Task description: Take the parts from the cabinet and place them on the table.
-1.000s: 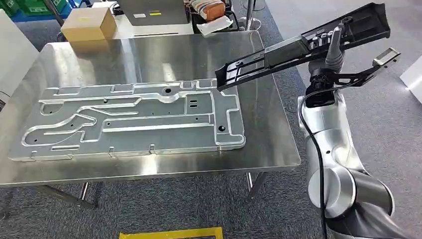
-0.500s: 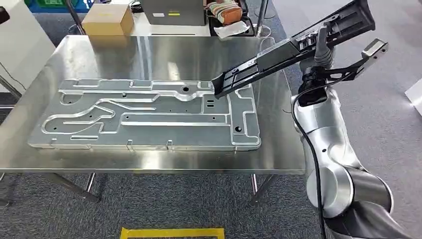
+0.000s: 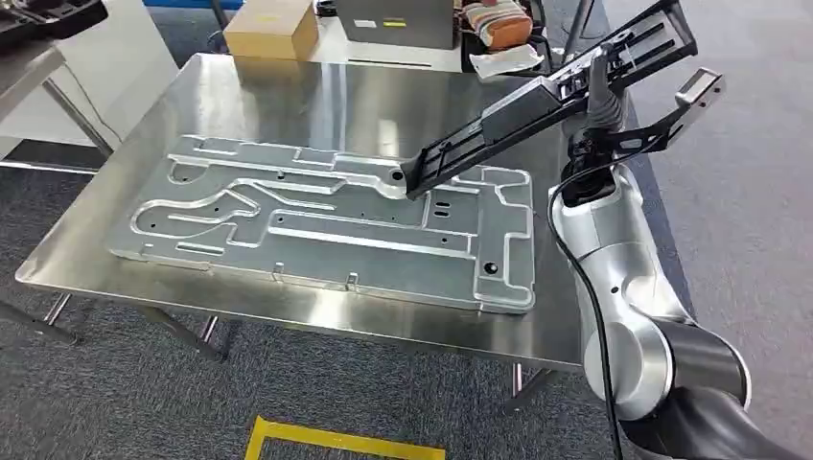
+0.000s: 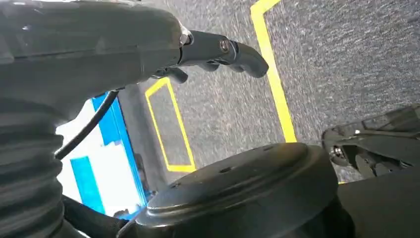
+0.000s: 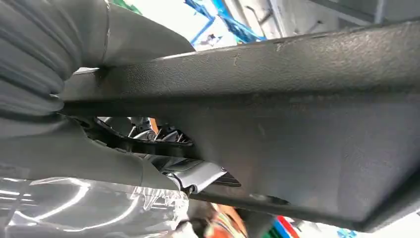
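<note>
Head view: the long black plastic part point(image 3: 537, 101) hangs tilted over the steel table point(image 3: 288, 96), its lower tip just above the far edge, right of centre, of the grey machined aluminium plate point(image 3: 326, 225) that lies flat on the tabletop, its upper end raised past the table's right edge. I see my right hand point(image 3: 604, 91) wrapped around the part near that upper end, gripping it from below, with the silver right arm point(image 3: 623, 287) standing up beside the table's right edge. From the right wrist camera, the part's textured black flank point(image 5: 297, 124) runs across the frame, with the hand's ribbed grey cover point(image 5: 29, 59) pressed against it; the fingers themselves are hidden behind the part. My left hand point(image 4: 148, 44) hangs over grey carpet marked with yellow tape point(image 4: 272, 74), dark fingers point(image 4: 233, 49) reaching out, thumb side blurred, nothing seen in its grasp; I cannot tell how far open it is. Beyond the plate, at the table's far edge, sits a cardboard box point(image 3: 273, 29).
</note>
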`<control>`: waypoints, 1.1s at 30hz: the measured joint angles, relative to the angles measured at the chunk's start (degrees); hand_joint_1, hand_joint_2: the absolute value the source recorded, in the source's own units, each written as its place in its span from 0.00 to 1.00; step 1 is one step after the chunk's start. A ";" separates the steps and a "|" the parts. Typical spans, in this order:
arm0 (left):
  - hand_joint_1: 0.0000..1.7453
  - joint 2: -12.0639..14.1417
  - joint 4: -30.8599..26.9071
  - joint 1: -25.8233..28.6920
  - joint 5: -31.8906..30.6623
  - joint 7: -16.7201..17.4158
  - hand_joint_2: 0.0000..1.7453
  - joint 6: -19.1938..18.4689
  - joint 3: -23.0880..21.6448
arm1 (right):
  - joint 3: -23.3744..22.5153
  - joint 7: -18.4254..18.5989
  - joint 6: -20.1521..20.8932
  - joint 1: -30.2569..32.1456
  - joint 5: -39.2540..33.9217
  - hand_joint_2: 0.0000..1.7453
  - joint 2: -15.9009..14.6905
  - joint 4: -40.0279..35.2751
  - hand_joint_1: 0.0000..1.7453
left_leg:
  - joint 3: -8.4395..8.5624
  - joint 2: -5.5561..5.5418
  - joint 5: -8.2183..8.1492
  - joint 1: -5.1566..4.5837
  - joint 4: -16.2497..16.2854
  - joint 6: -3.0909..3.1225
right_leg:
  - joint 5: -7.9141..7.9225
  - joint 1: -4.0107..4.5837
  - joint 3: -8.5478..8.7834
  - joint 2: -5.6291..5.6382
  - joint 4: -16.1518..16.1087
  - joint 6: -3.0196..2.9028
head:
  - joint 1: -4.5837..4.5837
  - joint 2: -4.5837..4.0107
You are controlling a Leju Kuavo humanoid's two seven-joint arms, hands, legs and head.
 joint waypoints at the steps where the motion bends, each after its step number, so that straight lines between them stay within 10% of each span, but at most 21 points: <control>1: 0.00 0.02 0.00 0.11 -0.09 0.02 1.00 0.00 -0.07 | 0.00 0.02 0.00 0.07 0.02 1.00 0.00 0.02 1.00 | 1.82 0.25 2.92 0.02 -4.00 0.03 | -0.34 -0.02 0.26 -0.43 0.24 0.14 | 0.02 0.00; 2: 0.00 0.09 0.00 0.37 -0.20 0.00 1.00 0.09 -0.22 | 0.00 0.02 0.02 0.04 0.09 1.00 0.00 0.00 1.00 | 4.04 0.83 6.52 0.07 -9.59 0.02 | -0.66 -0.14 0.48 -0.90 0.54 0.37 | 0.02 0.00; 7: 0.00 0.02 0.04 0.99 -0.57 -0.09 1.00 0.09 -0.39 | 0.04 0.57 0.07 0.19 0.26 1.00 -0.11 0.15 1.00 | 5.66 1.24 5.38 -0.03 -14.74 0.23 | -0.36 0.96 -0.99 -1.60 1.48 0.47 | 0.02 0.00; 17: 0.00 -0.04 0.04 1.00 -0.61 -0.13 1.00 0.02 -0.39 | 0.13 0.96 0.04 0.19 0.68 1.00 0.02 0.15 1.00 | 5.61 1.42 5.30 -0.52 -14.48 1.72 | 0.37 0.71 -0.79 -1.54 1.05 0.31 | 0.02 0.00; 33: 0.00 -0.02 0.04 1.08 0.00 -0.37 1.00 0.42 -0.48 | -0.33 -1.40 3.34 1.44 -2.82 1.00 -0.98 0.31 1.00 | 5.58 1.57 5.37 -0.57 -14.45 2.00 | 0.50 0.65 -0.94 -1.53 1.06 0.69 | 0.02 0.00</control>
